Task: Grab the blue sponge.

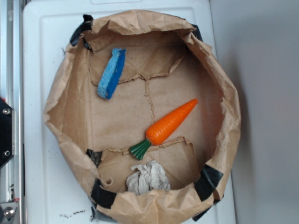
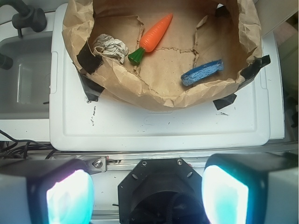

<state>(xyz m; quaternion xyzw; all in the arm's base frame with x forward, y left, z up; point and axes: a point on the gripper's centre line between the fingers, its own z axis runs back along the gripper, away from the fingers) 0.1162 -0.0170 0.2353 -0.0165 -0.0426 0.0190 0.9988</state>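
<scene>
Two glowing pads [image 2: 70, 198] of the gripper [image 2: 147, 196] are being cut off by the wrist view's lower edge, spread wide with nothing held, well apart from the paper-lined basin [image 1: 224, 93]. Inside it, the blue sponge [image 1: 111, 73] is resting on the bottom, with the orange toy carrot [image 1: 168, 125] and a crumpled grey wad [image 1: 147, 178] lying apart from it. No readable writing is being shown; black tape [image 1: 103, 195] is being glimpsed at the rim.
</scene>
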